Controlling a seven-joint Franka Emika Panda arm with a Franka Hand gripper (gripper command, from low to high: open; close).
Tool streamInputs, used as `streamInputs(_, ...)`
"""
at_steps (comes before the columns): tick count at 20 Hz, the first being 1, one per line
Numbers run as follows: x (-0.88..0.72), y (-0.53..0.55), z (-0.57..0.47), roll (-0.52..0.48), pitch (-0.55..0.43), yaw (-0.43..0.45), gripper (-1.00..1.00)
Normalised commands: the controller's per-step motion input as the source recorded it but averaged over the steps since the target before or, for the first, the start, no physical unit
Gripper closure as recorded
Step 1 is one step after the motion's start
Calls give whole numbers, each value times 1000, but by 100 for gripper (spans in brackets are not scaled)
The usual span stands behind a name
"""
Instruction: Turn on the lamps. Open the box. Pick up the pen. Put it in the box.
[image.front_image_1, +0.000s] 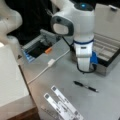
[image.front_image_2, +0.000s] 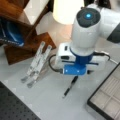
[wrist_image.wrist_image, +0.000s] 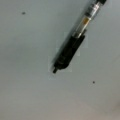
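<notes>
Black pen flat on table, lying diagonally, box open

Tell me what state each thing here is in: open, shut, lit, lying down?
box: open, lid raised behind, grey compartments showing.
pen: lying flat on the table, apart from the box; nothing holds it.
lamp: its shade glows, so it seems lit.
white strips: lying flat, side by side.
hand: in sight in both front views; the wrist view looks straight down on the pen.
</notes>
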Motion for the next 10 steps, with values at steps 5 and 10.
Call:
streamInputs(5,134,-253,-198,-49,46,307,-100)
streamInputs(10,204,-54,-182,-25,-23,120,-100)
